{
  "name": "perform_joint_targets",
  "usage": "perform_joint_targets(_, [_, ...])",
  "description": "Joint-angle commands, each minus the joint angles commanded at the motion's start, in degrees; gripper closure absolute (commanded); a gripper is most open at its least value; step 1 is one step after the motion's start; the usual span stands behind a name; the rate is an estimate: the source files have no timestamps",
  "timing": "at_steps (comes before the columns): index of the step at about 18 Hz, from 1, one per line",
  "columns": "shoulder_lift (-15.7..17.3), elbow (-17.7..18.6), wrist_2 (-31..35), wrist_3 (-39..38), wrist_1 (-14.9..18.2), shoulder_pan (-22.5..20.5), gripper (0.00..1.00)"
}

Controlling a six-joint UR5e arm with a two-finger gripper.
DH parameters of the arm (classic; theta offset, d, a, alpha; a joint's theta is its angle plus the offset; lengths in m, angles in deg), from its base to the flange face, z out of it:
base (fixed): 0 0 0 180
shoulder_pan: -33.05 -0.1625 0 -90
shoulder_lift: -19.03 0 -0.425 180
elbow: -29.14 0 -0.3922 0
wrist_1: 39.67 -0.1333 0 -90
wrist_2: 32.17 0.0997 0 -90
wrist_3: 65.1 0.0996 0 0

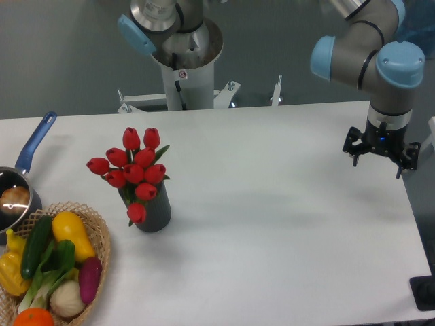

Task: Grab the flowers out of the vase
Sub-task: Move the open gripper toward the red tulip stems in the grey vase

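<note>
Camera view, fixed, looking down the length of a white surface (272, 224). Largest item first: the surface carries everything and lies bare between the arm and the task's things.

Arm at far right, over the right edge. Claw (379, 153) hangs pointing down, clear of the surface, holding nothing. Fingers look spread, a gap showing between the dark tips, so I read it as open; small in frame, though.

Wicker basket (102, 234) of vegetables at near left corner. Saucepan (17, 187) with blue handle at the left edge, beyond the basket.

Vase (155, 210), dark grey, upright, stands left of centre, just right of the basket but not touching it. Flowers (134, 170), red tulips, sit in it, heads fanned wider than the rim; one bud droops over the near-left side of the vase.

Step in hand, as I judge it: the approach. The bunch lies well apart from the claw, far to its left and somewhat nearer the camera.

To do it well:
- cross the bare surface high, above bud height
- come down beside the bunch, not through the heads
- close on the stems and leaves just above the rim
- lift straight up so the vase does not tip or drag toward the basket
</note>
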Motion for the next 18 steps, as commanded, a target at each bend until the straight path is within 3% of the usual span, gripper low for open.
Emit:
perform_joint_targets(5, [1.0,1.0,-0.4,-0.1,-0.3,0.9,0.0])
perform_joint_targets(7, [1.1,3.6,-0.4,-0.3,-0.6,2.0,0.0])
perform_joint_targets(10, [3.5,9.4,-2.2,-0.6,-5.4,3.8,0.0])
perform_joint_targets(13, [5.4,11.8,-6.8,-0.6,-5.5,4.0,0.0])
perform_joint_targets(18, [5.9,12.1,-7.2,-1.6,-5.5,4.8,0.0])
